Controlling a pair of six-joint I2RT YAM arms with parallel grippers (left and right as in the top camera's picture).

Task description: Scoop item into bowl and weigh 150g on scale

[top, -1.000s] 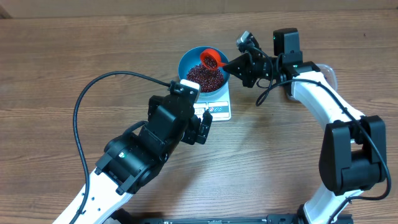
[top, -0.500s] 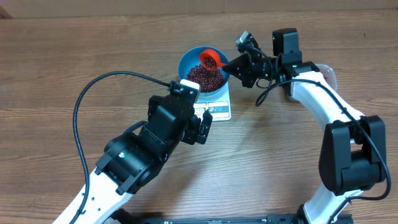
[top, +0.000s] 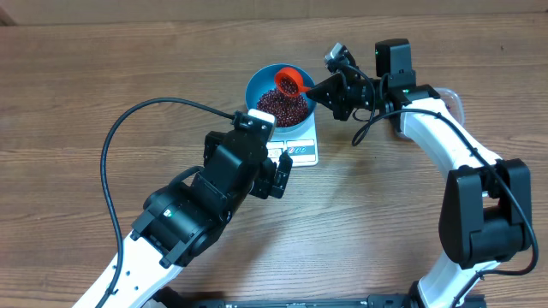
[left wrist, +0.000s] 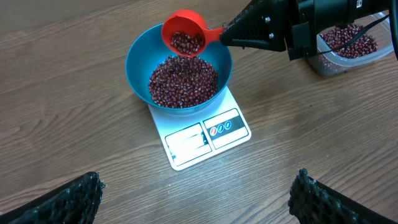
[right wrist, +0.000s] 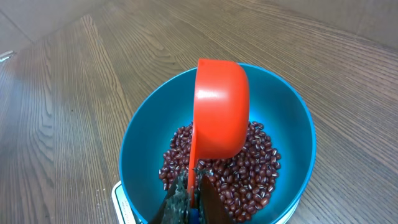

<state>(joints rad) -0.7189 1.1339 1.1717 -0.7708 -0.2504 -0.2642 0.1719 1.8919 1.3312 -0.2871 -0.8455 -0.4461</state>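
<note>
The blue bowl point(top: 257, 85) stands on the white scale point(top: 301, 154), with a heap of dark red beans point(top: 280, 107) inside. My right gripper point(top: 318, 88) is shut on the handle of a red scoop point(top: 291, 81), which hangs tilted over the bowl's far side. In the left wrist view the scoop point(left wrist: 185, 34) holds some beans above the bowl point(left wrist: 138, 56). The right wrist view shows the scoop's back point(right wrist: 221, 112) over the beans point(right wrist: 255, 168). My left gripper point(left wrist: 199, 186) is open and empty over bare table, just in front of the scale point(left wrist: 205, 137).
A clear plastic tub point(left wrist: 348, 46) of more beans stands right of the scale, partly behind my right arm. A black cable point(top: 128, 120) loops over the table on the left. Wooden tabletop surrounds the scale.
</note>
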